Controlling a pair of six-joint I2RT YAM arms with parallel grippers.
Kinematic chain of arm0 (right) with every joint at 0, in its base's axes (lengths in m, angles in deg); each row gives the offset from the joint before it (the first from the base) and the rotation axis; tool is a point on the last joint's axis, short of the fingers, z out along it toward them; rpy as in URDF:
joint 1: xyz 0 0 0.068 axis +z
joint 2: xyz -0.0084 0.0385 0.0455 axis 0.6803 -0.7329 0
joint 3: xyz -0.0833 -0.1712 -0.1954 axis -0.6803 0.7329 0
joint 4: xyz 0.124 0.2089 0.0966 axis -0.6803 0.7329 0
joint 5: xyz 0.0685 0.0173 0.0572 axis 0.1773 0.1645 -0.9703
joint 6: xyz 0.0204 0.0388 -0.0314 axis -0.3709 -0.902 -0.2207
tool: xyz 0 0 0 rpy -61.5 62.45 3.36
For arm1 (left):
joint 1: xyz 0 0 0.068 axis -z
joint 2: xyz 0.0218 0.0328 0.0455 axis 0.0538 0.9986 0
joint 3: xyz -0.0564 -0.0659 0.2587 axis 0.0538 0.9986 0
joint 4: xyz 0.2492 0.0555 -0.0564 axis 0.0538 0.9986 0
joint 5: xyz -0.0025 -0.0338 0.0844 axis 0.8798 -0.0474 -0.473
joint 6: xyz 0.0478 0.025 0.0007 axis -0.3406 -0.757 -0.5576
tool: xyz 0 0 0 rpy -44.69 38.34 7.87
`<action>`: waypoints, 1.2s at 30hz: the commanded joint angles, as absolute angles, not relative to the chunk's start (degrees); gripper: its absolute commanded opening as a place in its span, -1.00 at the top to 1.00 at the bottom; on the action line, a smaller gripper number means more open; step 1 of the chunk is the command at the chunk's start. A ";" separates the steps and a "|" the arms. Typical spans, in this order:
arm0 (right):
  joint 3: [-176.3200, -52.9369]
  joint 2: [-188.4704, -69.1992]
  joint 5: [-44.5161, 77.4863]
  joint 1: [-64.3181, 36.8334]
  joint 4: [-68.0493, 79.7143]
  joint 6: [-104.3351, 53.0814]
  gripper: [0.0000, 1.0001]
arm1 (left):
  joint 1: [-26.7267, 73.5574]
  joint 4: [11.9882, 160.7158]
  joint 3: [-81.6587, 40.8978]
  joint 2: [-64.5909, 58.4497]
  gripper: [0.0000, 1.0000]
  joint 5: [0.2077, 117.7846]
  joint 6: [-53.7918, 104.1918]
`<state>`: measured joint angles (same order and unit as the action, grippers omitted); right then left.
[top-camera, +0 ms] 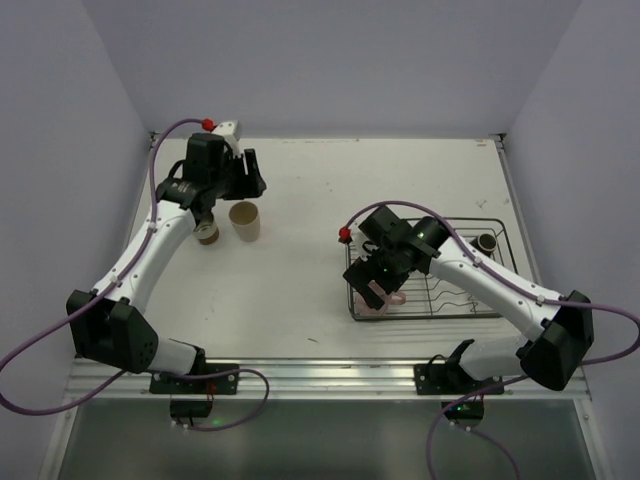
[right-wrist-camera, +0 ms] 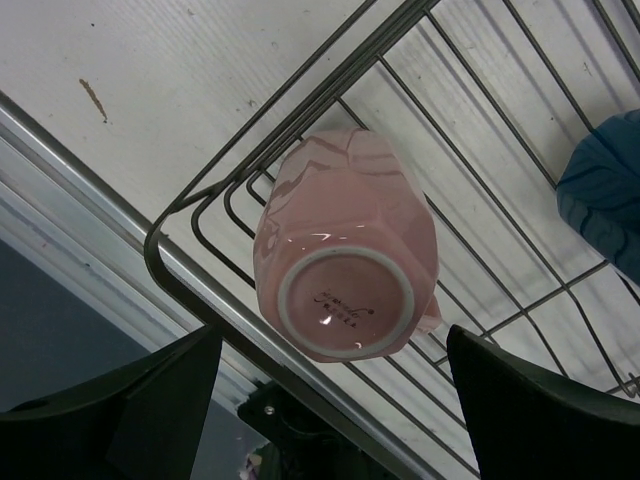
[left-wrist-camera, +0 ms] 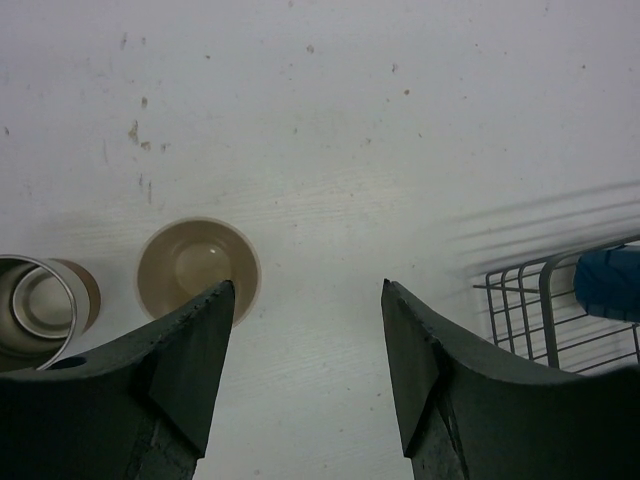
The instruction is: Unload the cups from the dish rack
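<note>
Both gape, the right one wider: right pincer over the pink cup, left pincer near a beige cup.

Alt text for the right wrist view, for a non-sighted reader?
A pink cup sits with its base toward the camera in a corner of the dish rack, between the fingers of the open right tool, which do not touch it. A blue cup shows at the right edge.

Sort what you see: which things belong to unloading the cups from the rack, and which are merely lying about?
Job: dish rack, pink cup, blue cup, dark brown cup, beige cup, second cup beside it.
Merely there: purple cables, metal rail.
</note>
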<state>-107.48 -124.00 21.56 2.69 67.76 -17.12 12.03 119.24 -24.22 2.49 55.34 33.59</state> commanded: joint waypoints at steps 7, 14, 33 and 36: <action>-106.58 -126.94 19.38 3.71 67.38 -9.32 -0.89 | 11.59 115.96 -22.83 0.98 -0.29 58.12 33.84; -104.92 -129.40 18.24 4.15 64.66 -10.02 -0.85 | 11.59 116.05 -22.74 0.71 -0.30 57.42 33.40; -102.63 -132.83 19.91 4.50 59.82 -11.34 -0.81 | 11.59 115.88 -21.78 0.71 -0.31 57.06 32.43; -102.80 -132.75 19.56 4.50 59.29 -11.25 -0.64 | 11.59 115.79 -21.95 0.80 -0.31 57.50 32.43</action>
<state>-101.69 -132.92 20.27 4.05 59.74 -13.16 12.03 117.71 -21.79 2.34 56.76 33.54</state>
